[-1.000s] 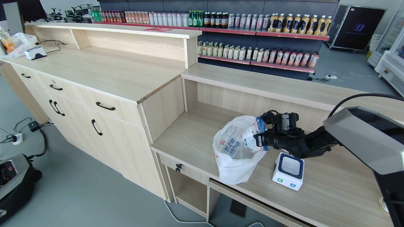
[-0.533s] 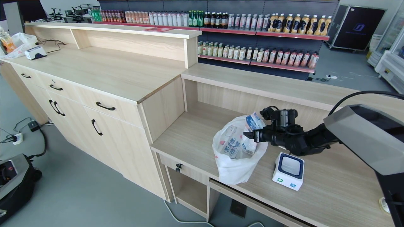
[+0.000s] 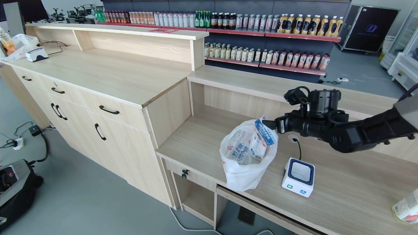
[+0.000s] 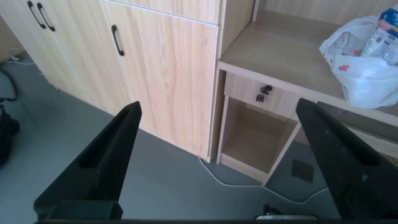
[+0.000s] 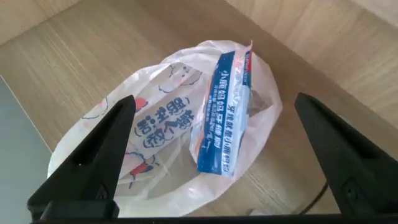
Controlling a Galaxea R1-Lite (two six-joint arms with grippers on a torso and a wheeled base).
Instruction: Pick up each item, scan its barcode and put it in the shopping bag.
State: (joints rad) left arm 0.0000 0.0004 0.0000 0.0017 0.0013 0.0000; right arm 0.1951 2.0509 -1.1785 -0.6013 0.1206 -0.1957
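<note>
The shopping bag point(image 3: 243, 160), white and thin, stands open on the lower worktop point(image 3: 343, 195), just beside the white barcode scanner point(image 3: 298, 176) and not quite touching it. A blue-and-white pack point(image 3: 263, 137) sits upright in the bag, slightly tilted, with its top end above the rim and its lower part veiled by the plastic. Beside it, only the bag's own printed plastic shows. The right claw point(image 3: 269, 124) hangs over the bag's mouth, close to the top of the pack. From the head it is seen side-on as one dark tip, but the right wrist view shows its fingers point(image 5: 93, 162) spread wide with nothing between them and the pack below the gap. The left claw point(image 4: 219, 106) is also spread wide and empty, held high over the grey floor before the cabinet doors point(image 4: 161, 68), with the bag far off on the worktop edge. The scanner's thin black cable point(image 3: 299, 150) runs to a hole in the worktop. At the near right corner a labelled bottle point(image 3: 406, 207) is cut by the frame, so its shape cannot be made out.
</note>
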